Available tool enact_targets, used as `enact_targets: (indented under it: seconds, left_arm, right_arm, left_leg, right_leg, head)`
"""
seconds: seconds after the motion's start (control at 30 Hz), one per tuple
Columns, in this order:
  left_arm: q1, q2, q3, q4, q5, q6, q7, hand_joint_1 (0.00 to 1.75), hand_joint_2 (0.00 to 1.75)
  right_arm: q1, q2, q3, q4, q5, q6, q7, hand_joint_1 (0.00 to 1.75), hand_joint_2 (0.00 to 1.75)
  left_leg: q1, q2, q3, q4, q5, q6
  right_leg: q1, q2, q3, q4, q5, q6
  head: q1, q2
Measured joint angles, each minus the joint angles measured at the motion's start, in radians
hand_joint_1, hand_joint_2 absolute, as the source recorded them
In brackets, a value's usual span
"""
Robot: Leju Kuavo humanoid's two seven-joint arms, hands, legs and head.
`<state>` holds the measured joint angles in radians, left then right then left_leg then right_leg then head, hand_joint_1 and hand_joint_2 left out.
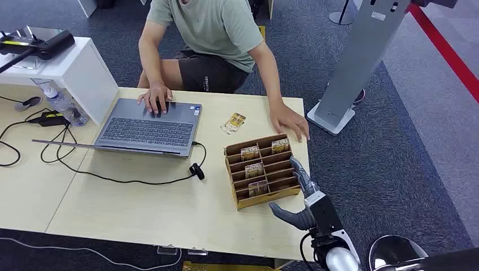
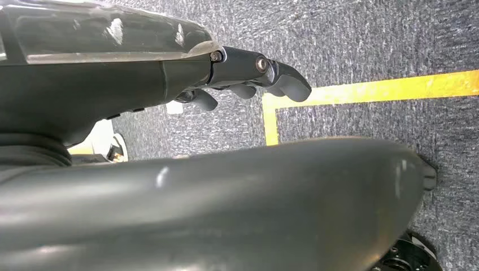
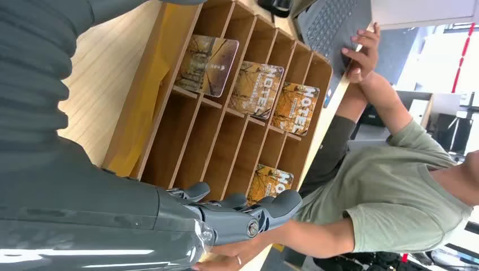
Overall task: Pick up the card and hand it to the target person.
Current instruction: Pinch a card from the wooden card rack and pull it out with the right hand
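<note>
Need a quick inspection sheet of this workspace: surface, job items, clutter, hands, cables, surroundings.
Surface: light wooden table, made of two joined tops.
Job's things: wooden card rack near the table's right edge, four hotel cards in its slots; one loose card lies flat between the rack and the person.
Clutter: open laptop, water bottle, white stand.
Hands: right hand open at the rack's right side, holding nothing; left hand hangs over the floor, empty.
Cables: black cable from the laptop; more at far left.
Surroundings: seated person, both hands on the table; grey carpet, yellow floor tape, grey kiosk post.
</note>
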<state>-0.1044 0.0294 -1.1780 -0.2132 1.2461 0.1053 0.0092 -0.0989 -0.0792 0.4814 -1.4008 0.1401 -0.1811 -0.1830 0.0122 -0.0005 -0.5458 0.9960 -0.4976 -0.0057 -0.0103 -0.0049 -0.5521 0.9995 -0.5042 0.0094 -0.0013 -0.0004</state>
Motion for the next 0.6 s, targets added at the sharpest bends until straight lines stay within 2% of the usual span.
enact_targets:
  seconds: [0.07,0.23,0.37,0.6]
  left_arm:
    - [0.000,0.000,0.000,0.000,-0.001,0.000,0.000,0.00,0.00]
    - [0.000,0.000,0.000,0.000,-0.011,-0.007,0.000,0.00,0.00]
    - [-0.001,0.000,0.000,0.000,-0.022,-0.014,0.000,0.00,0.00]
    - [-0.007,0.000,-0.002,0.000,-0.027,-0.018,0.007,0.00,0.00]
  right_arm:
    - [-0.005,0.001,0.001,-0.002,0.045,-0.017,0.030,0.00,1.75]
    - [-0.062,0.002,0.009,-0.028,0.321,-0.054,0.231,0.00,1.75]
    - [-0.141,0.002,0.029,-0.052,0.482,0.007,0.376,0.00,1.75]
    - [-0.309,0.001,0.096,-0.059,0.720,0.104,0.555,0.04,1.75]
  left_leg:
    - [0.000,0.000,0.000,0.000,0.000,0.000]
    - [0.000,0.000,0.000,0.000,0.000,0.000]
    - [0.000,0.000,0.000,0.000,0.000,0.000]
    - [0.000,0.000,0.000,0.000,0.001,0.000]
  right_leg:
    - [0.000,0.000,0.000,0.000,0.000,0.000]
    - [0.000,0.000,0.000,0.000,0.000,0.000]
    - [0.000,0.000,0.000,0.000,0.000,0.000]
    - [0.000,0.000,0.000,0.001,0.000,0.000]
  head:
    - [0.000,0.000]
    - [0.000,0.000]
    - [0.001,0.000]
    - [0.000,0.000]
